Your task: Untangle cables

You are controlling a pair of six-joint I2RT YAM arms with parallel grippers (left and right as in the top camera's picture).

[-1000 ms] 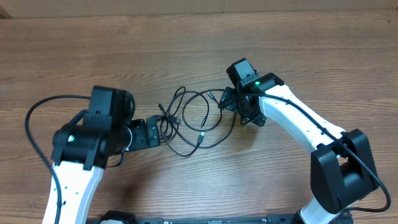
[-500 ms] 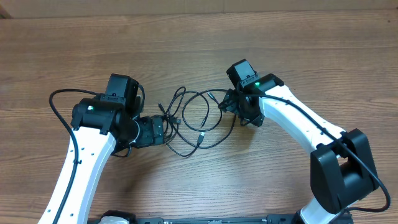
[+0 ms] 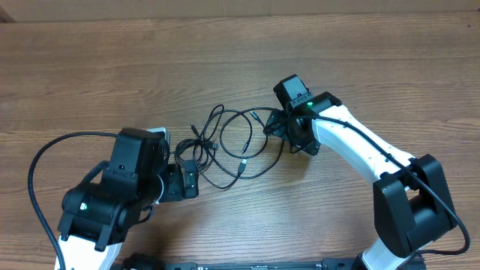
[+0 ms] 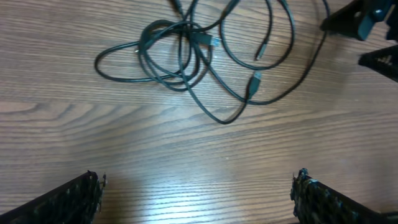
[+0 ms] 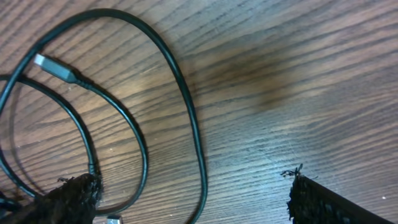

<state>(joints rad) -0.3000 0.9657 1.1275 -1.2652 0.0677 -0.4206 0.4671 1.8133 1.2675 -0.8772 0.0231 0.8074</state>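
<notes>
Not much done yet, I'd say. The cables (image 3: 199, 144) sit mid-tabletop (image 3: 240, 60) between both arms, knotted toward the left with loops crossing. Left tool (image 3: 189, 180) is spread wide, holding nothing. Right tool (image 3: 274, 124) is spread too, over a loop. All the separating is left.
</notes>
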